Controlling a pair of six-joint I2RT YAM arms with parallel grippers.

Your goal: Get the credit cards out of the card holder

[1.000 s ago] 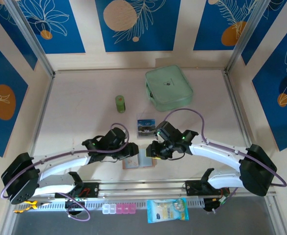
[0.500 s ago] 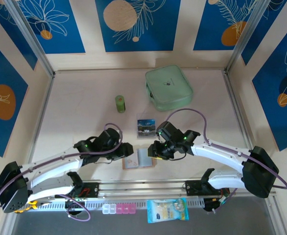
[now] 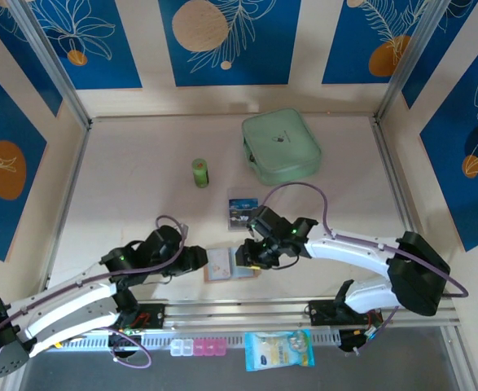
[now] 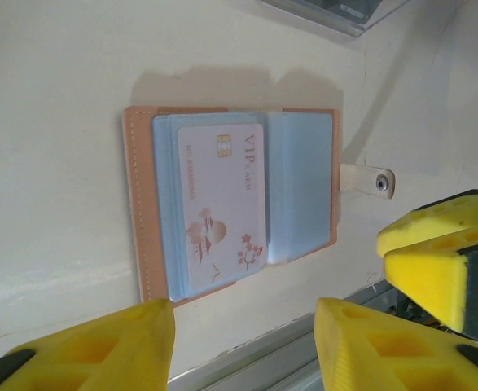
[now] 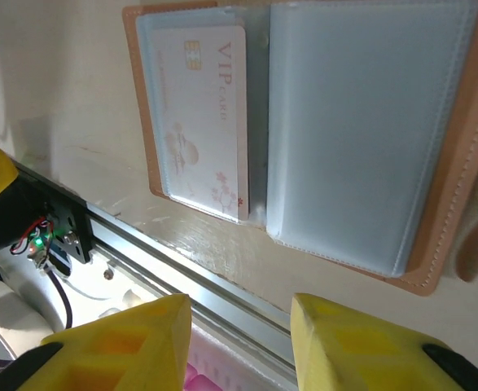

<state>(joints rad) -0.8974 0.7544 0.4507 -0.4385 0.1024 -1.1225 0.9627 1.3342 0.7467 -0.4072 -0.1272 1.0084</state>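
Left gripper [image 4: 243,330]: jaws moderately apart, nothing between them; its yellow fingertips [image 4: 92,346] sit at 6 o'clock of the card holder in the left wrist view, just clear of the holder's edge.
Right gripper [image 5: 239,319]: jaws parted to a middling gap, empty; in the top view it hangs over the holder's 3 o'clock side, and contact cannot be told.
Card holder [image 4: 137,244]: lies open and flat on the table [image 3: 133,187], blue-grey sleeves facing up inside a tan-pink border; in the top view it sits at 6 o'clock of the table, between the two grippers.
Clasp tab [image 4: 367,180]: sticks out flat from the holder's 3 o'clock edge in the left wrist view, metal snap facing up.
VIP card [image 4: 222,195]: pale pink with a gold chip and small printed motifs, tucked in the front sleeve of one half; the other half shows plain sleeves.
Blue card [image 3: 243,210]: flat on the table at 12 o'clock of the holder, near it but apart.
Mint-green case [image 3: 280,147]: at 1 o'clock of the holder, well apart, toward the far wall.
Green cylinder [image 3: 200,172]: small, at 11 o'clock of the holder, well apart.
Rail [image 5: 181,281]: aluminium strip along the table's near edge, just beside the holder.
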